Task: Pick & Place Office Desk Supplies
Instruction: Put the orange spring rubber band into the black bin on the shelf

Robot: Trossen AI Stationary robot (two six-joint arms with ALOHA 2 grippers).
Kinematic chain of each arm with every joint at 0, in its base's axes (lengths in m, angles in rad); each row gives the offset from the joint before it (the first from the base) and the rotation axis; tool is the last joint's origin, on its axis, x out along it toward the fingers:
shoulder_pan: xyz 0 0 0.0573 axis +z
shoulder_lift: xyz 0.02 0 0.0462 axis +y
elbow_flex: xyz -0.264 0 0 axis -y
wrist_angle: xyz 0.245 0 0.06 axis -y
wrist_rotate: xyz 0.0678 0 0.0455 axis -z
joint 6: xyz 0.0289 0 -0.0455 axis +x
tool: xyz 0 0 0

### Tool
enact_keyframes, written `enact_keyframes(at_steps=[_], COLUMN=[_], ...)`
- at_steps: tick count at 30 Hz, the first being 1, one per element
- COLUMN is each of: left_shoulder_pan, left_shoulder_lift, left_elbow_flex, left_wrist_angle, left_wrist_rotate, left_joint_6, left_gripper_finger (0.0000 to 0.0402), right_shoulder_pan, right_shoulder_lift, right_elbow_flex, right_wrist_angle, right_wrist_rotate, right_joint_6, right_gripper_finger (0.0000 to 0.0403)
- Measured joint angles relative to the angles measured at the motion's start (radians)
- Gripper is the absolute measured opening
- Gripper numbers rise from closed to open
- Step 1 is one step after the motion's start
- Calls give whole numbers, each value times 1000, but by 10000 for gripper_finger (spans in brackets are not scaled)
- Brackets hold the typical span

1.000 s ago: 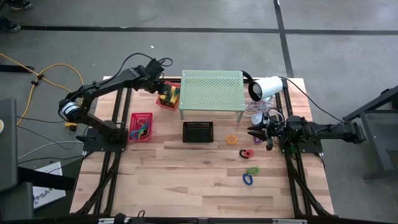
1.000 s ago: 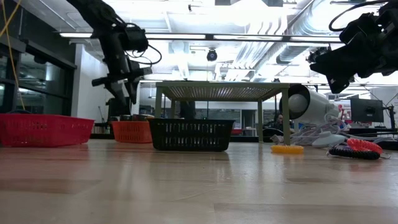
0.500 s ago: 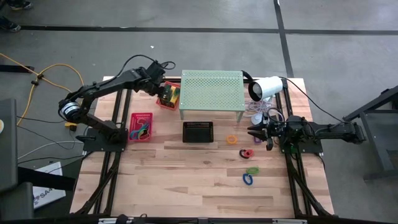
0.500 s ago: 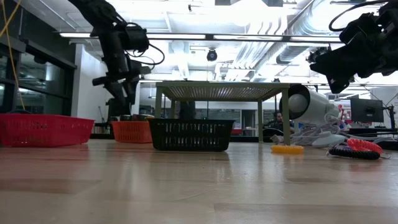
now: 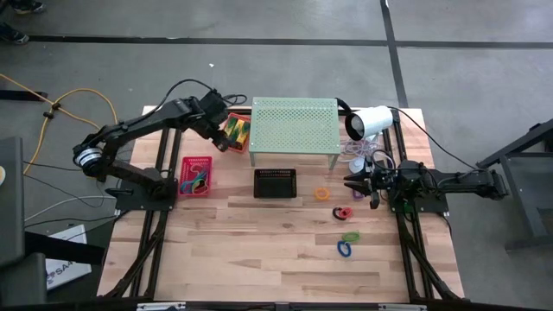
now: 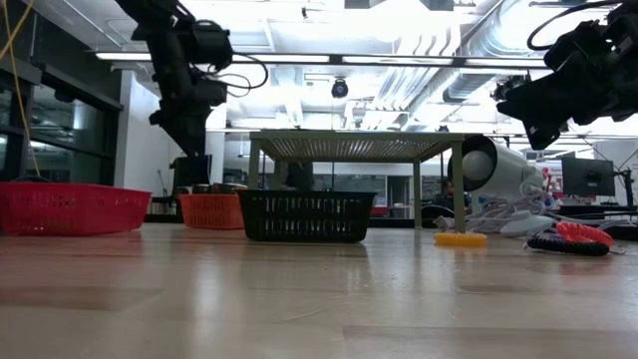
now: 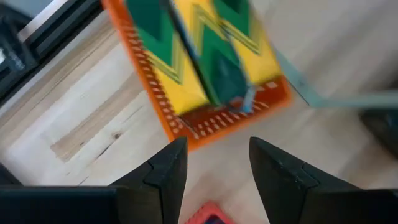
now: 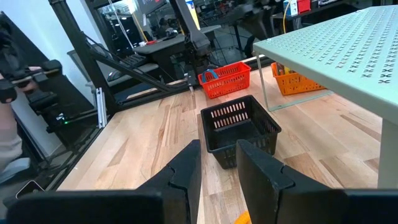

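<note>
My left claw (image 5: 221, 143) hangs above the table's back left part, just beside the orange basket (image 5: 235, 131), its two dark fingers (image 7: 163, 180) standing apart with nothing between them. Past them, from my left wrist, I see that basket (image 7: 186, 130) tilted across the view, with the yellow-and-green wedge pieces (image 7: 205, 62) packed side by side inside it. The basket sits against the left edge of the pale-green perforated shelf (image 5: 294, 125).

My right claw (image 5: 352, 183) waits on the right side of the table, near the white lamp-like device (image 5: 368, 122), raised off the wood. Its fingers (image 8: 184, 175) show a narrow gap, and I hold nothing in it.

The rest of the supplies lie scattered. An orange loop (image 5: 321, 193) rests on the wood between the black basket (image 5: 275, 183) and my right claw. A red loop (image 5: 342, 212) lies nearer the front, then a green loop (image 5: 350, 236) and a blue loop (image 5: 344, 250) close together. A red basket (image 5: 196, 175) on the left holds a few small coloured pieces, too small for me to tell apart. From table height, the orange loop (image 6: 461, 239) lies flat.
</note>
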Motion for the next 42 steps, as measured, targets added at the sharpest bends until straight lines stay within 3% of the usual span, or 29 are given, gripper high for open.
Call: enact_keyframes(at_steps=[8,23,31,42], left_shoulder_pan=[-131,-539,-743,-897], left_shoulder_lift=[-60,-71,-70,-70], left_elbow_flex=[0,0,0,0], left_wrist_angle=[-40,-48,-24,-20], left_wrist_rotate=[3,17,18,-3], left_joint_6=[64,-123,-137,-181], left_gripper_finger=[166,166,166,166], right_shoulder_pan=[0,0,0,0], right_shoulder_lift=[0,0,0,0], right_elbow_flex=[0,0,0,0], right_wrist_angle=[0,0,0,0], right_wrist_rotate=[0,0,0,0], right_joint_6=[0,0,0,0], right_gripper_finger=[90,90,90,90])
